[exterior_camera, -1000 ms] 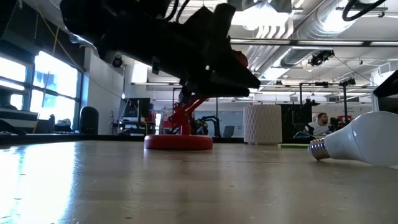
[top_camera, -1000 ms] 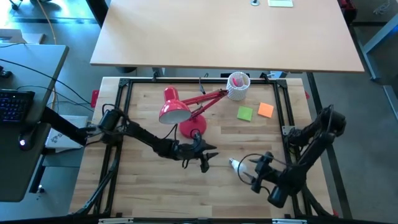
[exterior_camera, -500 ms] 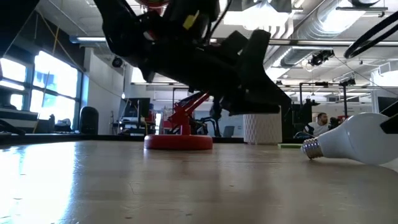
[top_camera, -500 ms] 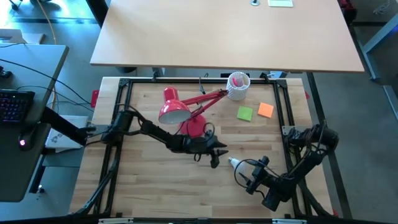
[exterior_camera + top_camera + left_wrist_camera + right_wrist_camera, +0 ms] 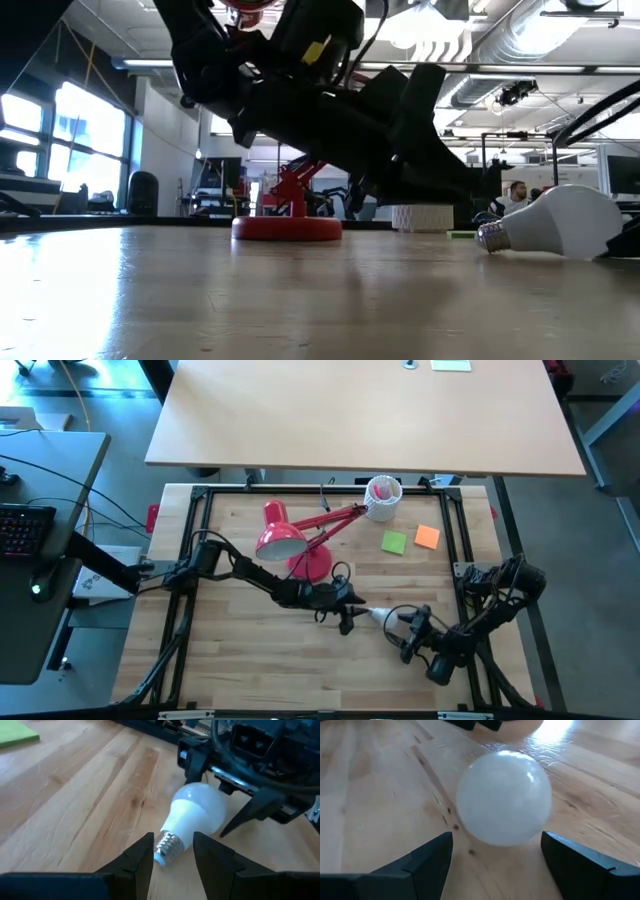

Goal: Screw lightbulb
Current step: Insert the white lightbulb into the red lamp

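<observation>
Lightbulb (image 5: 192, 817) lying on its side on the bench (image 5: 240, 650), near the right front, screw base pointing left, globe toward the right arm. Left gripper (image 5: 172, 851) partly open, straddling the base, likely to pinch it. Right gripper (image 5: 495, 851) spread wider, flanking the globe, untouching. Red lamp (image 5: 283, 538) waiting farther back.

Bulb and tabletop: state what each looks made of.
Bulb: globe looks like matte white frosted glass or plastic, which one cannot be told; it shows only a soft sheen. Its base looks like silvery metal, ribbed with screw threads. Tabletop: light wood planks, visible grain and seams, with a smooth, slightly glossy finish that reflects light in the right wrist view.
</observation>
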Available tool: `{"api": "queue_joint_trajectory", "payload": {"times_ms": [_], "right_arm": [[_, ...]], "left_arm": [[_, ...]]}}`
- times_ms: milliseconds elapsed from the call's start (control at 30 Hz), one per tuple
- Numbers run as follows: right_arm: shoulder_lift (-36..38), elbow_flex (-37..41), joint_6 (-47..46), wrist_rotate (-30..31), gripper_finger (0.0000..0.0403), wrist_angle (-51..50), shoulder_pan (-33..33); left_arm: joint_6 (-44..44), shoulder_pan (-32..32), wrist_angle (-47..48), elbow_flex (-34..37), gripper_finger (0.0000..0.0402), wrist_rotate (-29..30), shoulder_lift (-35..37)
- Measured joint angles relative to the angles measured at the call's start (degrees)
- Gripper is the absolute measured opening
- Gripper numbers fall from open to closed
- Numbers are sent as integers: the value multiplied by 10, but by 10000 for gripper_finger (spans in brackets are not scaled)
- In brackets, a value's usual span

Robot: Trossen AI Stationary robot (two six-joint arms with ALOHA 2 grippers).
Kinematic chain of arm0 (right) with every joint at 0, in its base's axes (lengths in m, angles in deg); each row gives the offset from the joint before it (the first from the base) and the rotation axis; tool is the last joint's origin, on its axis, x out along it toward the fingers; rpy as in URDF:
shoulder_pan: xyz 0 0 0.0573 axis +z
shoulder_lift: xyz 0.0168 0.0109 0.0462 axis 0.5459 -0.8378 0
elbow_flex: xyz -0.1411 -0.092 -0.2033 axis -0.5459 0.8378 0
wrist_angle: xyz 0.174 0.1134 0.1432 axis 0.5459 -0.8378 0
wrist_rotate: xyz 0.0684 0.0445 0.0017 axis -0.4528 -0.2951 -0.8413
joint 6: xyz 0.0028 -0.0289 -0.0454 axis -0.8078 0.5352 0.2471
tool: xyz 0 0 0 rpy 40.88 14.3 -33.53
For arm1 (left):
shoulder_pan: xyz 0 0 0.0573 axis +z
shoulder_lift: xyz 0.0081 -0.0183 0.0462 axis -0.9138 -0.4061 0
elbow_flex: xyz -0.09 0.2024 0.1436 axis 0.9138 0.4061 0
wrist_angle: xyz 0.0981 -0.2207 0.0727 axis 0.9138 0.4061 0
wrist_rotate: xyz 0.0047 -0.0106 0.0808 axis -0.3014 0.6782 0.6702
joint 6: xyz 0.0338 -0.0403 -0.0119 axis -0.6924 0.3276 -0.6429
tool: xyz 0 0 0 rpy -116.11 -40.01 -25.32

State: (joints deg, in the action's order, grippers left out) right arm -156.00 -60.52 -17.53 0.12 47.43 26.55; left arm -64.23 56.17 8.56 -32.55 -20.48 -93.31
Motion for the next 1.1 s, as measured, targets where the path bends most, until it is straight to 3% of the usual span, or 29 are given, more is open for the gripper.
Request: {"api": "queue_joint_trajectory", "payload": {"times_ms": [200, 867, 1100], "right_arm": [[0, 18, 46, 5, 303, 59, -8], [59, 19, 120, -6, 303, 30, -56], [59, 19, 229, -15, 303, 99, -82]], "left_arm": [[-5, 1, 13, 0, 131, 5, 0], [-30, 13, 58, 1, 131, 31, 0], [-59, 14, 58, 1, 131, 38, 0]]}}
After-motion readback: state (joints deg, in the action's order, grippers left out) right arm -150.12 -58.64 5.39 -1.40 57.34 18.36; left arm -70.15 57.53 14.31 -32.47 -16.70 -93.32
